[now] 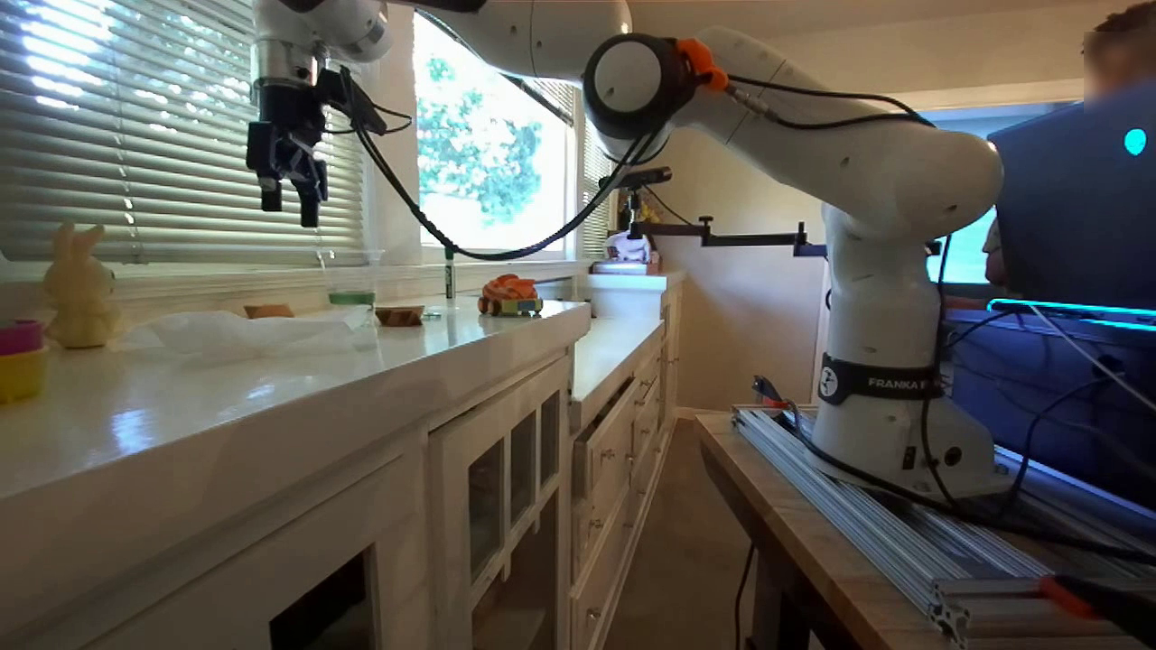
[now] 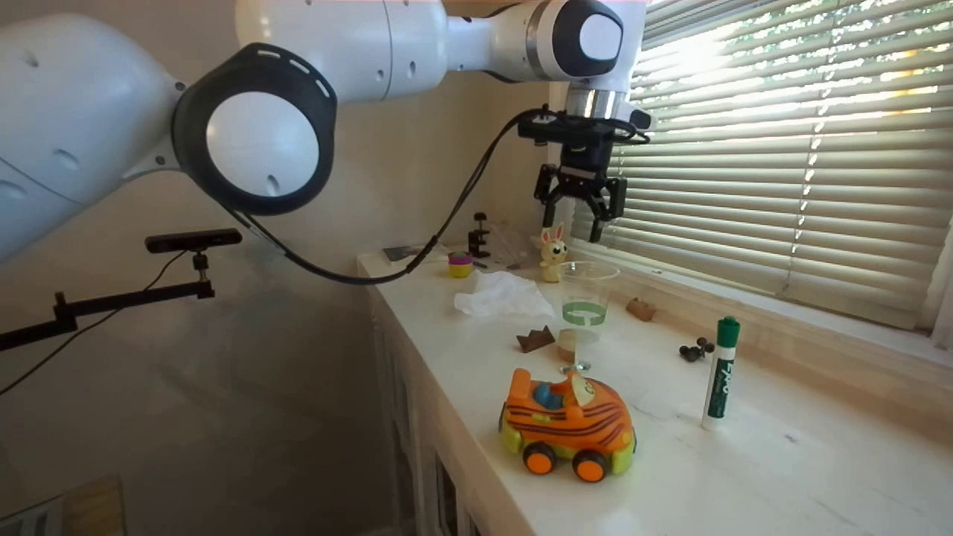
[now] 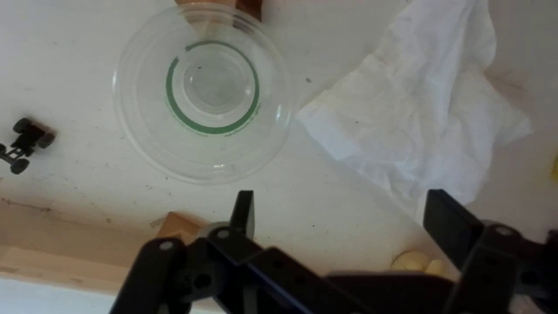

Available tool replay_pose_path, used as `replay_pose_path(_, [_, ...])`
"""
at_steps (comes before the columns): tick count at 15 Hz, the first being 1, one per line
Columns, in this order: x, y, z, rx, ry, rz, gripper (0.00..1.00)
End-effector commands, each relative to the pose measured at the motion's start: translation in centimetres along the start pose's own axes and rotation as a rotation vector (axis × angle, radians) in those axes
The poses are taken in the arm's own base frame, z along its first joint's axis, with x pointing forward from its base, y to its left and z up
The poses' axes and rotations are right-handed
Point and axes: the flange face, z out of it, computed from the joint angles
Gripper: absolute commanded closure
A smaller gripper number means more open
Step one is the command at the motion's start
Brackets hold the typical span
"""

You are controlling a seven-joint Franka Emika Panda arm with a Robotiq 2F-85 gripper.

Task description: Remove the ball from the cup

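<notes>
Text: FRANKA on the black robot-base band (image 1: 874, 379), well apart from the clear plastic cup with a green stripe (image 2: 588, 292); apparently EXPO on the green-capped white marker (image 2: 719, 372), nearer the viewer than the cup in an exterior view. Cup's own tiny green print illegible. Cup upright, bare clear bottom showing from above. Purple-and-yellow round tub (image 2: 460, 266) beyond the cup, contents can't be seen. Black two-finger gripper (image 2: 572, 226) hangs higher than the cup, jaws wide apart; it partly hides the cream-yellow bunny figure (image 3: 412, 261) in wrist view. Tan piece (image 2: 566, 345) just in front of the cup, blurry. Ball: can't tell where.
</notes>
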Motion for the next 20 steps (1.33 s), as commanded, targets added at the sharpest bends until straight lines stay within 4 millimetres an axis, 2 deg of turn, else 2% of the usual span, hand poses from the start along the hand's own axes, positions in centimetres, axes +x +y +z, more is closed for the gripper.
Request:
replay_pose_path(1, [-0.1, -2.0, 0.3, 0.013, -0.033, 0.046, 0.00])
replay_pose_path(9, [-0.5, -4.4, 1.7, 0.023, -0.113, 0.061, 0.00])
replay_pose_path(15, [0.3, -7.1, 3.2, 0.011, -0.101, 0.018, 0.00])
replay_pose_path(16, [0.1, -6.0, 3.1, 0.014, -0.113, 0.017, 0.00])
replay_pose_path(20, [0.2, -7.1, 3.5, 0.012, -0.118, 0.003, 0.00])
